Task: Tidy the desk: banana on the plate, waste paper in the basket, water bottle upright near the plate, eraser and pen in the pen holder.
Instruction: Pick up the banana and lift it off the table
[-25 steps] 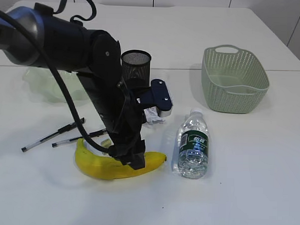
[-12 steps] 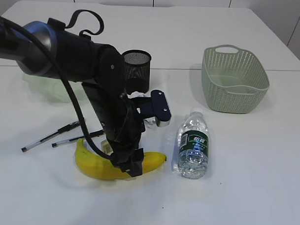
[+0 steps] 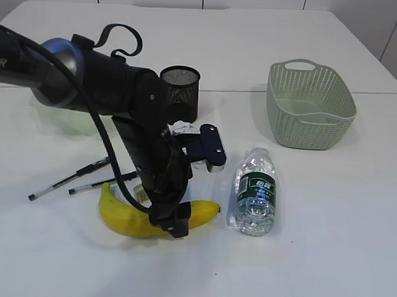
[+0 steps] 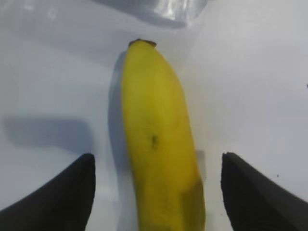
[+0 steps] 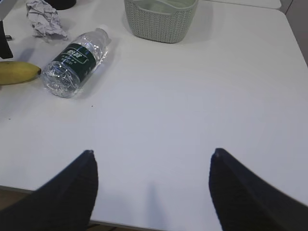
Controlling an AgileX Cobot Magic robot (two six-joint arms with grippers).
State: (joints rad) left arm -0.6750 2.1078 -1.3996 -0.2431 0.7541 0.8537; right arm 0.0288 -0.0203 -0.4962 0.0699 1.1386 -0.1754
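the left gripper (image 4: 156, 192) is right over the banana (image 3: 127, 218), with one dark finger on each side of it. the fingers are apart and there is a gap between each finger and the yellow skin, so nothing is held. the banana lies flat on the desk (image 3: 325, 257), near the front, with its blunt end pointing toward the water bottle (image 3: 255, 193).

the step now looks like picking up the banana so it can go on the plate (image 3: 62, 118), which sits at the back left, partly hidden behind the arm. to do it well, the gripper should go down until the fingers reach the sides of the banana, then squeeze gently (a banana is soft and can bruise). holding it near the middle would help it stay level and not tip.

the water bottle lies on its side just beside the banana. the waste paper (image 5: 45, 19) is near the pen holder (image 3: 180, 89). two pens (image 3: 73, 179) lie on the desk to the left. the basket (image 3: 309, 107) stands at the back right.

the right gripper (image 5: 151, 185) waits well apart from everything, fingers spread and holding nothing.
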